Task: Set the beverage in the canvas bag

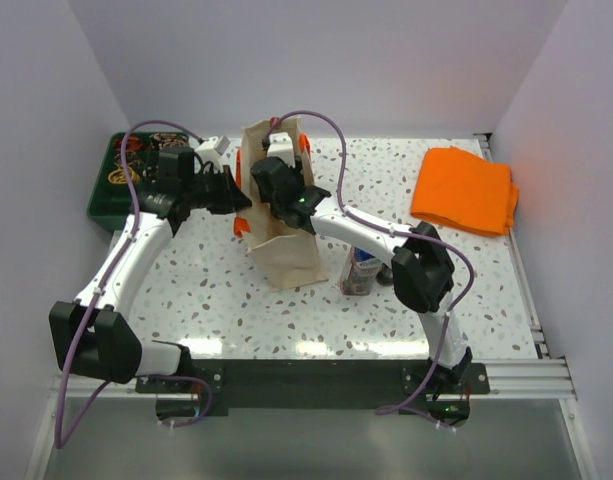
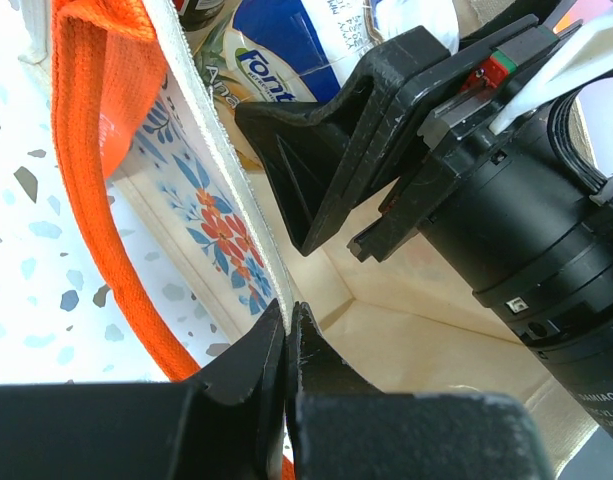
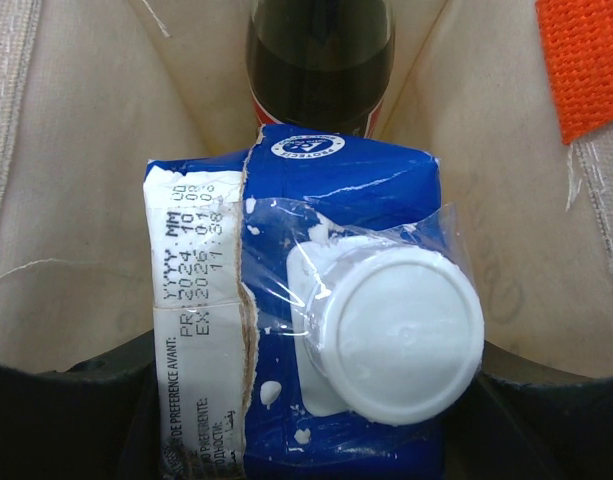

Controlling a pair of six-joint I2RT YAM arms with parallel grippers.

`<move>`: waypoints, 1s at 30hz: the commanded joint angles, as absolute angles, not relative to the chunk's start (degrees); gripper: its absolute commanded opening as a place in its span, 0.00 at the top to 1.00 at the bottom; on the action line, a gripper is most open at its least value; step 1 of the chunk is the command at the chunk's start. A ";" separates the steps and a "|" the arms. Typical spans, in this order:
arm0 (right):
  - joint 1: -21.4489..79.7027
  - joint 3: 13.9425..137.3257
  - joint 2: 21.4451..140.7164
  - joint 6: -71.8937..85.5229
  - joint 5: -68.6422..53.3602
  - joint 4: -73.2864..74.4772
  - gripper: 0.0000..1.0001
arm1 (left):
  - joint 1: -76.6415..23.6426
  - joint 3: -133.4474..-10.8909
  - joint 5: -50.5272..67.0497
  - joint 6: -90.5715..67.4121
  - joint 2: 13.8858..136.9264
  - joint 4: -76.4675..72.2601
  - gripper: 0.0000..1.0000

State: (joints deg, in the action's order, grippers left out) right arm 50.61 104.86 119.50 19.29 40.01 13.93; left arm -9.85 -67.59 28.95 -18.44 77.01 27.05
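Observation:
The beige canvas bag (image 1: 286,250) with orange handles stands upright mid-table. My left gripper (image 1: 242,199) is shut on its left rim; in the left wrist view the fingertips (image 2: 286,325) pinch the cloth edge beside the orange handle (image 2: 91,150). My right gripper (image 1: 278,178) reaches down into the bag's mouth, shut on a blue-and-white beverage carton (image 3: 316,330) with a white cap, held between the jaws inside the beige walls. A dark bottle (image 3: 321,60) stands in the bag behind the carton. The carton also shows in the left wrist view (image 2: 286,50).
Another beverage carton (image 1: 361,270) stands on the table right of the bag, under my right arm. A folded orange cloth (image 1: 466,190) lies at the back right. A green tray (image 1: 111,190) with items sits at the back left.

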 commanded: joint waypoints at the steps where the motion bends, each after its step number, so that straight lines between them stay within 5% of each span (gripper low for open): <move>1: 48.43 109.95 116.98 22.15 49.31 1.13 1.00 | -10.37 -66.71 30.59 -17.58 75.67 27.25 1.00; 4: 48.43 109.43 116.89 22.94 49.31 2.11 1.00 | -10.37 -66.80 30.59 -17.58 75.76 27.16 1.00; 10: 48.43 109.16 116.37 23.38 47.55 4.65 0.63 | -10.37 -66.80 30.59 -17.67 76.03 26.89 1.00; 16: 48.43 109.34 116.37 24.08 45.27 7.64 0.47 | -10.37 -66.71 30.32 -17.67 75.94 26.89 1.00; 30: 48.34 115.22 121.72 26.72 38.50 18.10 0.35 | -10.37 -66.45 30.50 -17.49 75.67 26.54 1.00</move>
